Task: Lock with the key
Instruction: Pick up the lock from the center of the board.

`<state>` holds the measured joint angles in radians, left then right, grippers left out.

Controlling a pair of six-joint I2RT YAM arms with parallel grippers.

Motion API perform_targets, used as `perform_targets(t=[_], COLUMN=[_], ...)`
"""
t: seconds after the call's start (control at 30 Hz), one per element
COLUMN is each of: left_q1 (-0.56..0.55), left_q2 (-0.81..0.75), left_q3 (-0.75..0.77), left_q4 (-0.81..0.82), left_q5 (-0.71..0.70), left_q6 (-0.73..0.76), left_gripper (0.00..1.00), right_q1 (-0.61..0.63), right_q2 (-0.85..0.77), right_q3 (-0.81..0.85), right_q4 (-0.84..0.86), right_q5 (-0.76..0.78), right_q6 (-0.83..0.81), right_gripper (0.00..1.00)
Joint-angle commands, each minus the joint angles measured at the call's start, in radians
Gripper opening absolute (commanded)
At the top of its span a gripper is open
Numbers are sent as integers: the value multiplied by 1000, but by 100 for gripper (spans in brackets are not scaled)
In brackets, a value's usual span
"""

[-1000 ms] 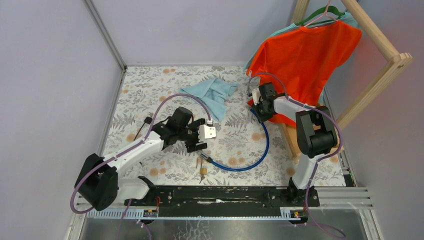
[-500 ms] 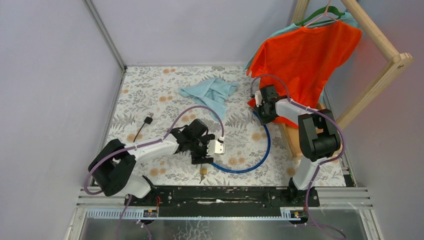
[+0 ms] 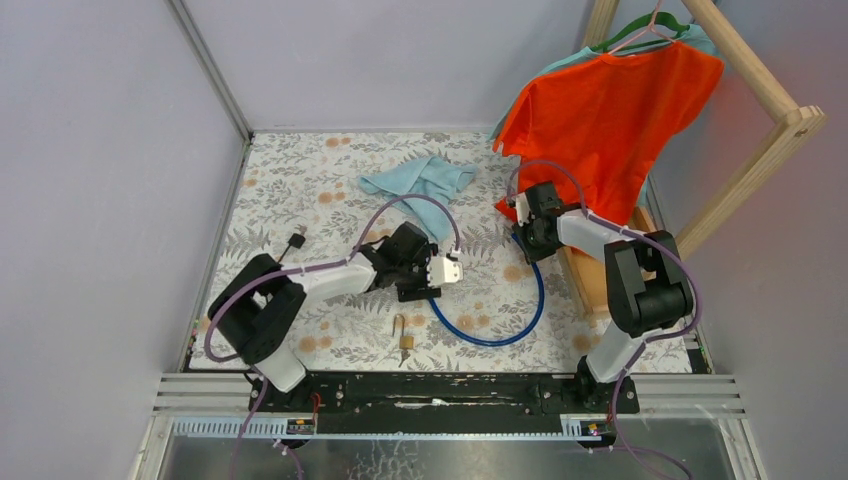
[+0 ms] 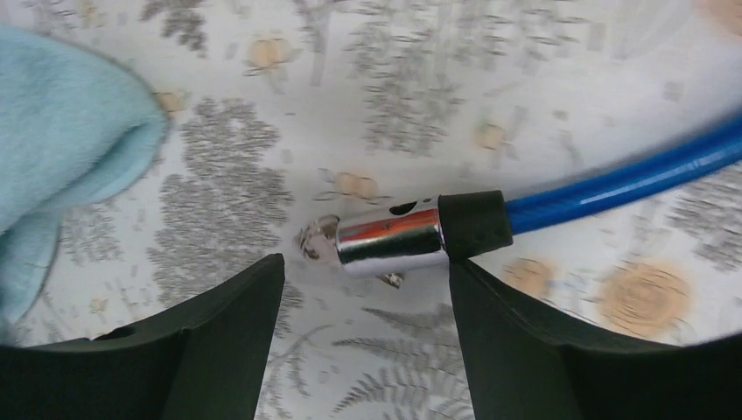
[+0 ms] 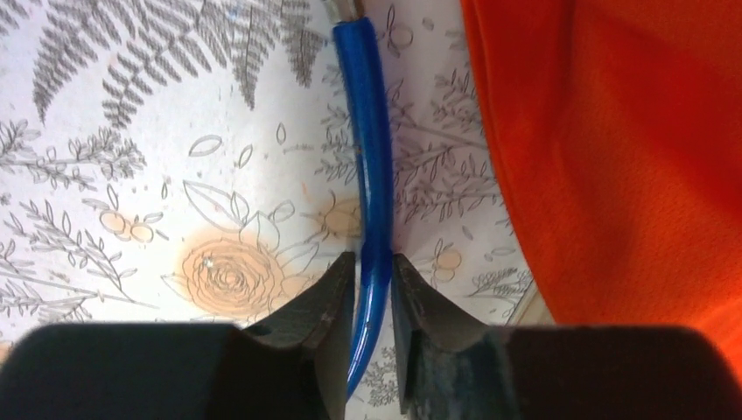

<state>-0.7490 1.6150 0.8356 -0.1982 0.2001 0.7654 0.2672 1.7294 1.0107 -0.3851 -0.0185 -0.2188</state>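
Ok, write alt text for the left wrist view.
The open black fingers of the left gripper frame the shiny metal end of a blue cable, which lies on a flower-patterned tablecloth just beyond their tips. A light blue cloth fills the left edge.

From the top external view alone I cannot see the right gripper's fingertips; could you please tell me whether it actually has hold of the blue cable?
Observer: Yes. The right wrist view shows the right gripper shut on the blue cable, which is pinched between both jaws.
Operator: Thank you. Is the left gripper holding anything? Its wrist hides the tips from me.
Observer: No. The left wrist view shows the left gripper open, with the cable's chrome end lying in the gap just ahead of the jaws, not gripped.
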Motion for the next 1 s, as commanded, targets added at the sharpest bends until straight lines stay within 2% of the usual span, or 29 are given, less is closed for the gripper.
perform_targets(t=[0.0,0.17,0.3,0.4,0.57,0.73,0.97], left_q1=[58,98,123,140,175,199,200], left_q2=[87,175,208,209,150,39,-50], left_q3=[57,125,161,166,105,28,25], left_q4=[62,73,90,93,64,23,-83], left_q5=[-68,-85,-104,-126,-137,-139,-75], left_q6=[13,8,-10,-26,-40,-90,-277], left_gripper=[76,76,76,77,81,88,90], right_q1=[-1,-1,-1,-2,-5,-37,-67], right_q2=[-58,-109,-143,-169,-150,-88,-24], right_q3=[-38,-71,-93,-100,-62,-6,16], right_q4=[-59,-83,-108,-95,-56,-43,-17], right_q5=[-31,-75,-157,-138,-53,-51,-36], right_q6=[35,50,38,35,35,18,-5], right_gripper=[32,44,49,53,66,64,59])
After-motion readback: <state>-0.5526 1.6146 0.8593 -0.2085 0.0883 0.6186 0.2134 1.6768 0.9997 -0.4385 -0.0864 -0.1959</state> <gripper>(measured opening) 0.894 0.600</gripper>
